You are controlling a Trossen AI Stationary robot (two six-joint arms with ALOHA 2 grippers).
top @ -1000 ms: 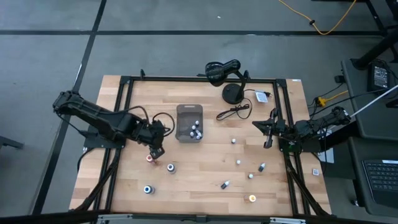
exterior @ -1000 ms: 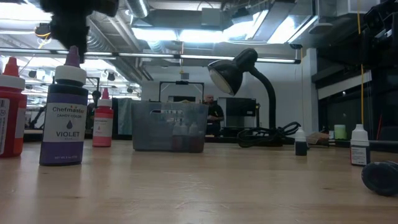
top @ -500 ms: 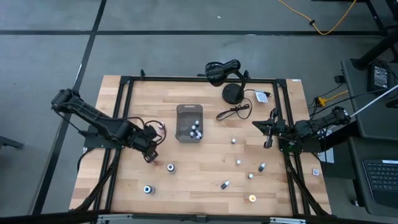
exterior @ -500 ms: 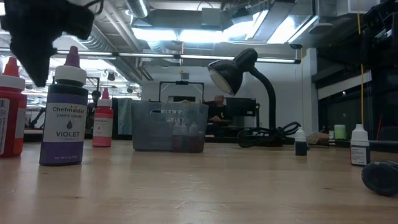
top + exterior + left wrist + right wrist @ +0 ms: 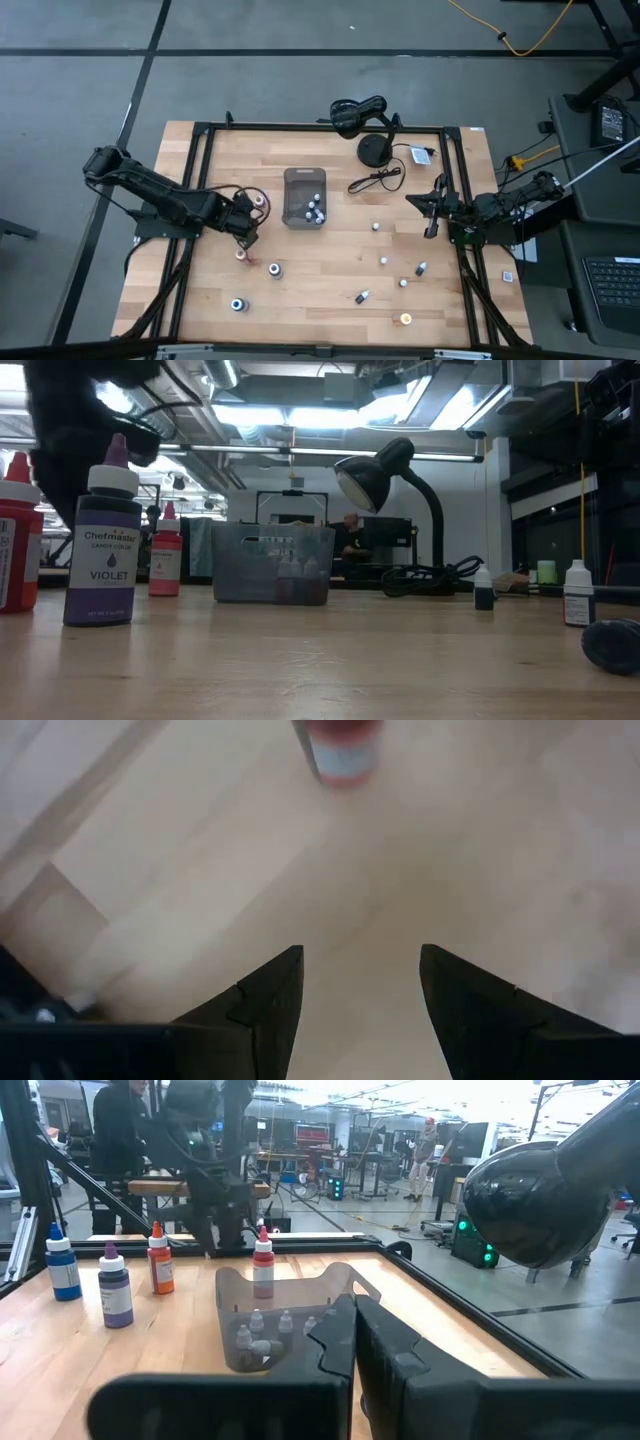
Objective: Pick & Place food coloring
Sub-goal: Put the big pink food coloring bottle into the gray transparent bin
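Wooden planks make up the table [image 5: 330, 270], framed by black rails, with a black desk lamp [image 5: 360, 115] at its far edge. A clear gray tray [image 5: 304, 197] stands near the middle, holding six small bottles as far as I can count from above.

Loose food coloring bottles are scattered across the tabletop. On the left half I count four larger ones: a pink-capped one [image 5: 261, 202] just left of the tray, a red one [image 5: 241, 255] nearer the front, a violet one [image 5: 274, 268] beside it, and a blue one [image 5: 237, 304] near the front edge. On the right half there are six tiny ones, among them an orange-capped bottle [image 5: 405, 319] at the front (two of the six lie on their sides).

Over the left half, the left gripper [image 5: 247, 233] hovers between the pink-capped bottle and the red one, its fingers [image 5: 270, 1000] spread apart with nothing between them; its wrist camera shows bare wood and a red bottle just ahead.

At the right edge, the right gripper [image 5: 431, 225] waits above the table, its fingers pressed together on nothing, well apart from every bottle.
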